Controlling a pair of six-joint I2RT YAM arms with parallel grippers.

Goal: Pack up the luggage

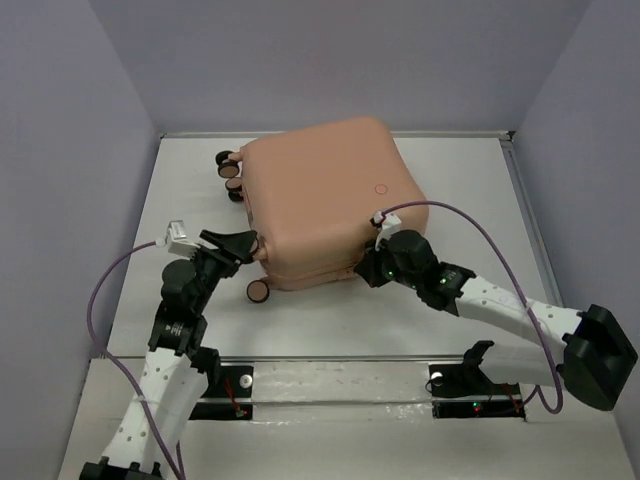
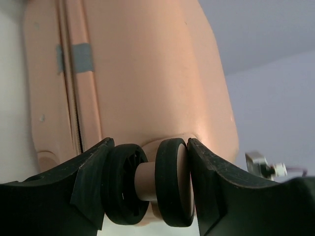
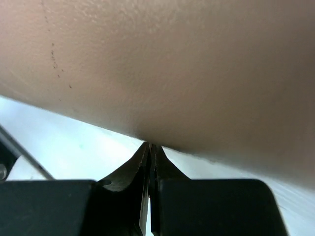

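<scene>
The peach-pink luggage [image 1: 320, 195] lies closed and flat on the white table [image 1: 460, 190], turned slightly askew. My left gripper [image 1: 240, 246] is at its near left corner. In the left wrist view the luggage [image 2: 147, 73] fills the frame and my left gripper [image 2: 148, 147] has its jaws pressed on both sides of a black twin caster wheel [image 2: 172, 182]. My right gripper [image 1: 368, 268] is shut, empty, against the near right edge. In the right wrist view its tips [image 3: 149, 145] touch the shell of the luggage [image 3: 172, 64] from below.
More caster wheels stick out at the far left corner [image 1: 230, 170] and at the near left [image 1: 258, 291]. A zipper seam [image 2: 75, 98] and a grey patch [image 2: 81, 54] run along the side. Lilac walls enclose the table; a mounting rail [image 1: 340, 385] crosses the near edge.
</scene>
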